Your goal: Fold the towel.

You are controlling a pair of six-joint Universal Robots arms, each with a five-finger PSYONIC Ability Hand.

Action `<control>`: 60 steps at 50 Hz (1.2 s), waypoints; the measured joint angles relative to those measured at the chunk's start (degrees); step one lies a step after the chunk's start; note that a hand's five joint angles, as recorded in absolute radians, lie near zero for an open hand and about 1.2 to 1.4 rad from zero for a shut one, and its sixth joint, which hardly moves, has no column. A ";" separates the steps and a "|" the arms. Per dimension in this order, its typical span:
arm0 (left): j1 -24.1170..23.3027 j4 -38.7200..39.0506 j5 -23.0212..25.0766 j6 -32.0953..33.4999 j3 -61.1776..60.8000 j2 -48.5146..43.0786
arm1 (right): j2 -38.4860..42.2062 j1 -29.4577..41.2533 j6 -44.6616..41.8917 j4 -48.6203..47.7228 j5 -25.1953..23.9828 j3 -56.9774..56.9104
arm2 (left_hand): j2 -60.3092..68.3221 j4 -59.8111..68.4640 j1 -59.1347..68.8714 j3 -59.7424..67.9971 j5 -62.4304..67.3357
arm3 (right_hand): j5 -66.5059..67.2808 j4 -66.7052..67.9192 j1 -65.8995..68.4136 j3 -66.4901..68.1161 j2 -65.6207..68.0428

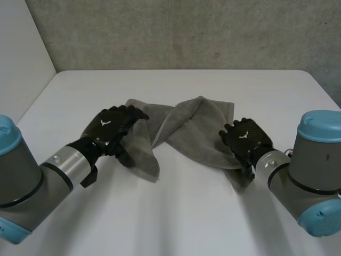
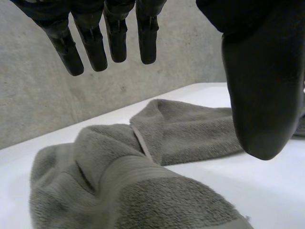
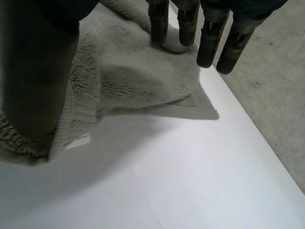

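Head view: grey towel [image 1: 186, 120] lies crumpled and bunched in a loose strip across the middle of the white table [image 1: 181, 213]; left hand [image 1: 109, 130] sits over the towel's left end, where a flap of cloth runs down toward the near edge; right hand [image 1: 246, 137] sits on the towel's right end, with cloth trailing out beneath the wrist; grey arms with light-blue caps come in from both near corners; grey concrete wall [image 1: 186, 32] behind the table. Left wrist view: left hand [image 2: 262, 86] is spread, its fingers [image 2: 147, 38] straight and well apart from the thumb, clamped on nothing; towel [image 2: 181, 129] lies heaped under the palm with a hemmed band folded over on top, the rest stretching away over the table [image 2: 267, 186] toward the wall [image 2: 38, 95]. Right wrist view: right hand [image 3: 38, 71] is spread too, fingers [image 3: 209, 43] straight, two tips down at the cloth, the thumb over the thick rumpled edge; no pinch visible; towel [image 3: 128, 71] lies under the palm, one hemmed corner flat on the table [image 3: 167, 181], a small white label [image 3: 78, 140] showing at the edge by the thumb.
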 measured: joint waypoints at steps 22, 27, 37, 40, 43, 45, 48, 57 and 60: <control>-2.73 0.68 -2.82 13.05 10.64 -17.26 | -0.40 -4.81 17.92 -3.10 -2.69 -0.39 | 0.14 0.04 0.02 0.06 1.82 | 0.00 0.00 -0.01 -0.01 0.00; -3.29 0.67 -4.11 13.71 13.44 -19.42 | -0.09 -4.57 17.62 -3.09 -2.75 -0.32 | 4.14 3.35 3.48 3.88 6.37 | 0.00 0.00 -0.01 -0.01 0.00; -4.03 0.43 -4.74 13.65 18.19 -24.09 | 0.55 -4.46 17.36 -3.13 -2.65 -0.44 | 20.88 20.26 20.27 20.68 22.70 | 0.00 0.00 -0.01 -0.01 0.00; -4.06 0.31 -4.72 13.66 19.19 -25.32 | 0.71 -4.55 17.34 -3.13 -2.61 -0.51 | 27.02 26.11 26.10 26.44 28.14 | 0.00 0.00 -0.01 -0.01 0.00; -4.07 0.20 -4.72 13.69 20.12 -26.45 | 0.82 -4.67 17.34 -3.08 -2.59 -0.60 | 35.04 34.64 33.91 34.18 36.10 | 0.00 0.00 -0.01 -0.01 0.00; -4.07 0.17 -4.75 13.70 20.49 -26.81 | 0.85 -4.72 17.35 -3.05 -2.60 -0.70 | 38.42 37.82 37.19 37.42 39.36 | 0.00 0.00 -0.01 -0.01 0.00; -4.07 0.08 -4.93 13.72 20.99 -27.16 | 0.84 -4.82 17.44 -2.88 -2.57 -1.10 | 46.40 45.43 45.05 44.85 47.39 | 0.00 0.00 -0.01 -0.02 0.00; -3.78 -1.46 -5.30 13.23 19.97 -23.22 | 0.23 -5.76 17.10 1.47 -2.92 -3.88 | 58.41 60.23 55.83 56.46 59.59 | 0.00 0.00 -0.01 -0.02 0.00; -3.52 -2.66 -5.13 13.04 18.49 -20.18 | 0.18 -5.97 16.35 5.59 -4.02 -5.33 | 58.41 60.23 55.83 56.46 59.76 | 0.00 0.00 -0.01 -0.02 0.00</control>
